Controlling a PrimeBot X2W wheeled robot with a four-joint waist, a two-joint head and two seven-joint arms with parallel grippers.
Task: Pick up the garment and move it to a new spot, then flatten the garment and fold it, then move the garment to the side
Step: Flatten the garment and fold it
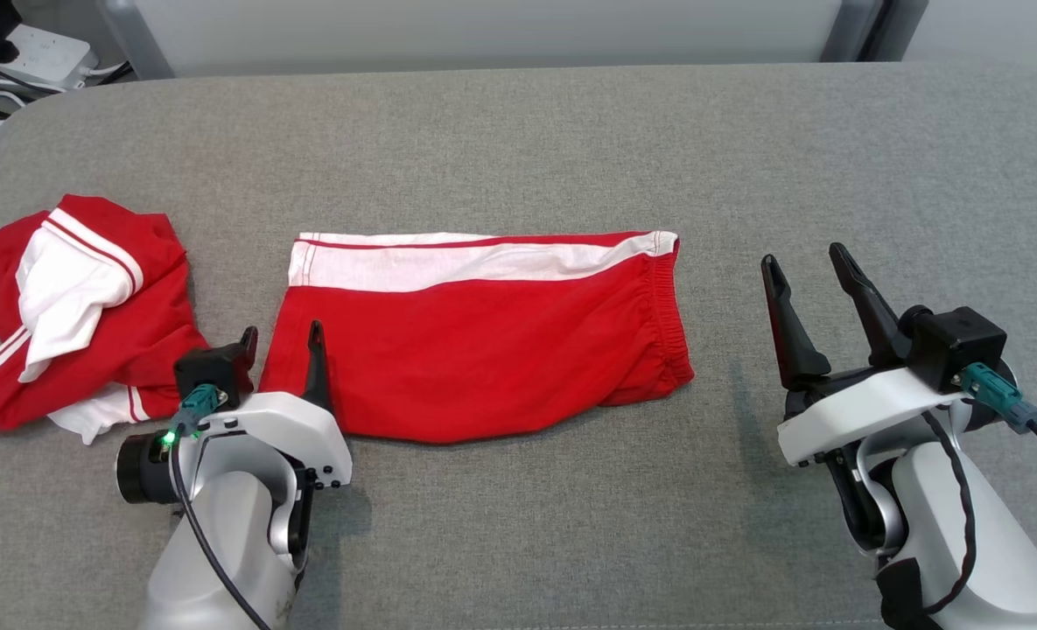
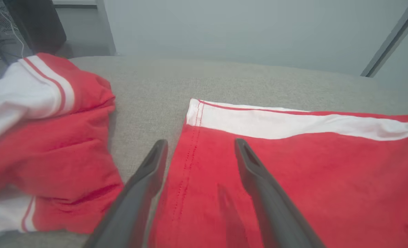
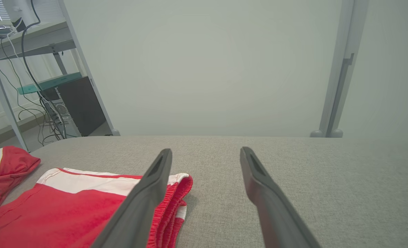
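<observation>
As the shorts (image 1: pixel 483 350) lie now: folded flat in the middle of the grey surface (image 1: pixel 527 140), white stripe along the far edge, hem (image 1: pixel 283 306) to the robot's left, waistband (image 1: pixel 671 315) to its right.
Left gripper (image 1: pixel 282 331): jaws wide apart, nothing held; it stands low at the near hem corner, one finger over the shorts, the other over bare surface.
Right gripper (image 1: pixel 803 255): jaws wide apart, nothing held; well clear of the waistband, over bare surface.
Heap (image 1: pixel 89 324): a second red-and-white garment, crumpled, just beside the left gripper.
Step judged: fold appears done; the move to the side remains.
Risk, partial pinch: closing at the hem corner may catch the top layer alone; the fold would peel open on lifting.
Risk, one-sided lift: with the right gripper far from the waistband, a lift by the left alone would let the free end sag and drag.
Risk, wrong cloth: the heap lies near enough that a leftward reach could snag it.
Risk, landing spot: a move to the left would land on the heap.
</observation>
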